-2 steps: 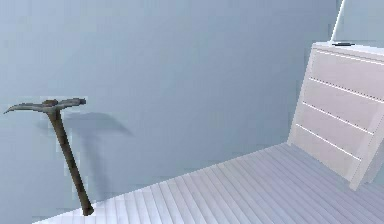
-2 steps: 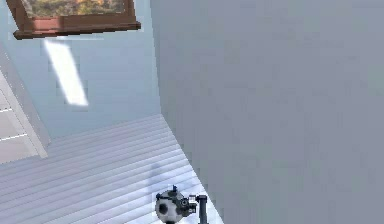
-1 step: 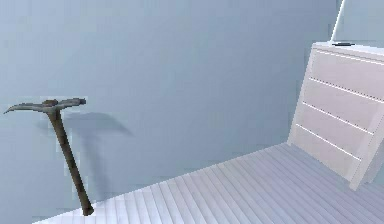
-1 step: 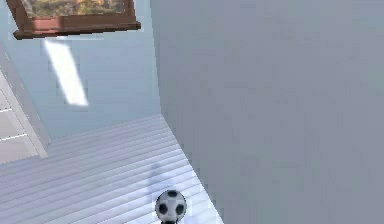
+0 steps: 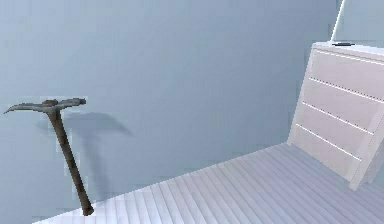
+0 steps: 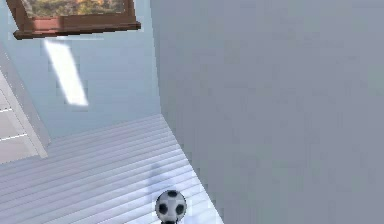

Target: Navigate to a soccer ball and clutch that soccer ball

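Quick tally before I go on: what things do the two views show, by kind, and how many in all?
Soccer ball: 1
Pickaxe: 1
Dresser: 1
Window: 1
Small dark thing on the dresser: 1
Total: 5

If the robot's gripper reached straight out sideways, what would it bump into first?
Probably the soccer ball on the floor, if it goes low; higher up, the grey wall. Depth is unclear.
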Controlling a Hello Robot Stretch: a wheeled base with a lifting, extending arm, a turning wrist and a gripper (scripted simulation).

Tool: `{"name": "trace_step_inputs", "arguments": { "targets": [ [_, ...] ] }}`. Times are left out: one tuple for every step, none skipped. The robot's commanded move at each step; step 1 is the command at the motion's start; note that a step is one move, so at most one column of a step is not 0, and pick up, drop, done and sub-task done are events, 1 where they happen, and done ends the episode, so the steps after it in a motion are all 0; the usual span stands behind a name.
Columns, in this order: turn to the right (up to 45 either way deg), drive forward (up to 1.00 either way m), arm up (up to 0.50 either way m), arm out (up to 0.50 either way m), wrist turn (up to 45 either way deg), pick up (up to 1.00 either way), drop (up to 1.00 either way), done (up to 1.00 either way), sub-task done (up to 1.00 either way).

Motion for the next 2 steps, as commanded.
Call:
{"name": "trace_step_inputs", "arguments": {
  "targets": [
    [0.0,0.0,0.1,0.0,0.0,0.0,0.0,0.0,0.0],
    [0.0,0.0,0.0,0.0,0.0,0.0,0.0,1.0,0.0]
  ]
}}
